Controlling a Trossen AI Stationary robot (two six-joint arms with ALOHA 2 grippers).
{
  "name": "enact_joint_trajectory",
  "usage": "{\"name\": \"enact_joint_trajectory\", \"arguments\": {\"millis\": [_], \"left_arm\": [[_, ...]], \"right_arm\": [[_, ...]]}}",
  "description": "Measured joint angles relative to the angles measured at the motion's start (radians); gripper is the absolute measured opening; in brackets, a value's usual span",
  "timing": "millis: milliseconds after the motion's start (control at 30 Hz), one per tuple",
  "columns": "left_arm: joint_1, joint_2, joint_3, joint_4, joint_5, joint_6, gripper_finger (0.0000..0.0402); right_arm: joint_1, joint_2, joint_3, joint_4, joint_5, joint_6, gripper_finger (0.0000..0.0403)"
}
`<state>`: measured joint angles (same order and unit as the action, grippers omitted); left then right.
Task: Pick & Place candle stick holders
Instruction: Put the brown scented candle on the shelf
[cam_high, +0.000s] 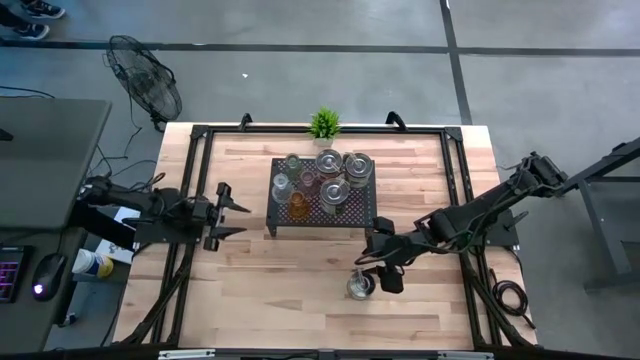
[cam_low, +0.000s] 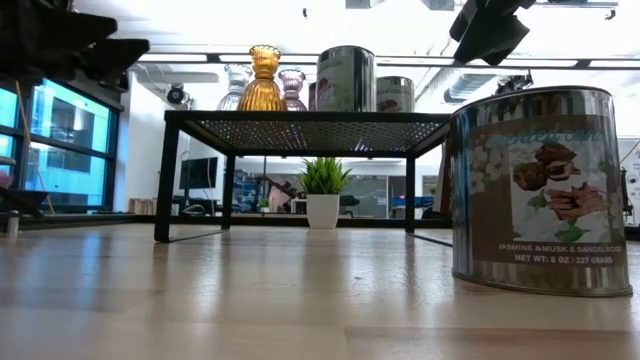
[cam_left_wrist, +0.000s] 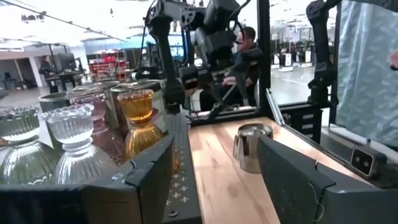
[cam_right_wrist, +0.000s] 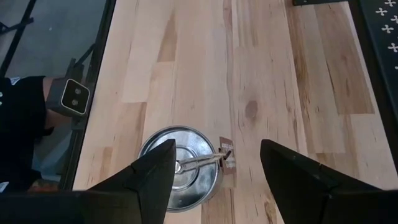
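A shiny silver candle stick holder (cam_high: 360, 286), a round tin with a picture label (cam_low: 540, 190), stands upright on its base on the wooden table near the front right. My right gripper (cam_right_wrist: 214, 165) hangs open above it, slanting down, its fingers a little to one side and clear of it. Several more holders, clear, pink and amber glass (cam_low: 263, 80) and silver tins (cam_high: 330, 170), stand on top of the black perforated rack (cam_high: 322, 205). My left gripper (cam_high: 243, 220) is open, held level off the rack's left side, with nothing between its fingers.
A small green potted plant (cam_high: 324, 124) stands at the table's far edge behind the rack. Black frame rails (cam_high: 455, 160) run round the tabletop. Bare wood lies between the rack and the near edge. A person sits in the room beyond the table (cam_left_wrist: 249, 50).
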<state>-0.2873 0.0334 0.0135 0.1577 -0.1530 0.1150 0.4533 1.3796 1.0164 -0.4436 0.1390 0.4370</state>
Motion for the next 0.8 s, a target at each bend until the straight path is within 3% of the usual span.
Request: {"name": "enact_joint_trajectory", "arguments": {"millis": [200,367,633,800], "left_arm": [[0.104,0.000,-0.001,-0.003,0.016,0.013,0.0222],[0.145,0.000,-0.002,-0.017,0.096,-0.007,0.0222],[0.143,0.000,-0.002,-0.046,-0.044,-0.007,0.0222],[0.143,0.000,-0.002,-0.052,-0.067,-0.007,0.0222]], "right_arm": [[0.014,0.000,0.000,-0.004,0.003,-0.011,0.0227],[0.011,0.000,0.000,-0.012,-0.004,-0.002,0.0227],[-0.002,0.000,0.053,-0.101,-0.026,0.023,0.0227],[-0.002,0.000,0.096,-0.179,-0.022,0.023,0.0227]]}}
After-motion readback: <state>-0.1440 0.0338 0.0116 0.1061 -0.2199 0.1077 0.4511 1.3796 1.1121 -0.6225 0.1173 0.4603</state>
